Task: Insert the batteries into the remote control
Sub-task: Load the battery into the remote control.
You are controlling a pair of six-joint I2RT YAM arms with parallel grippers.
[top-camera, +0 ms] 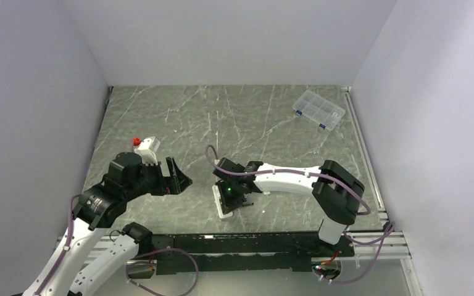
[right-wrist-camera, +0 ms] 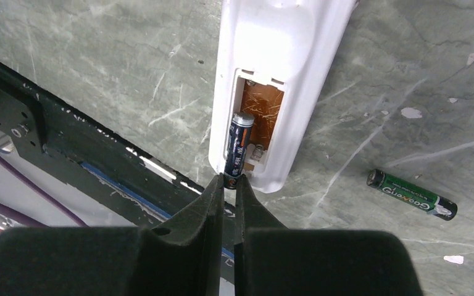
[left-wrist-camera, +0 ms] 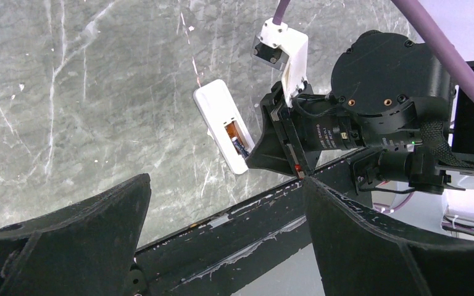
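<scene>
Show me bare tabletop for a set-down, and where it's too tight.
Widest bare patch: far middle of the table, between the white red-topped object and the clear box. Also bare: between that box and the right arm. Crowded: near centre, where the right jaws pinch a battery in the remote control, a loose battery beside it.

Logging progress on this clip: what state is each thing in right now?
remote control: back up on the table, battery bay open, no cover on it
battery in the bay: near end held by the right gripper
second battery: loose on the table beside the remote
right gripper: shut on the battery in the bay
left gripper: open, empty
clear compartment box: far right, lid state unclear
</scene>
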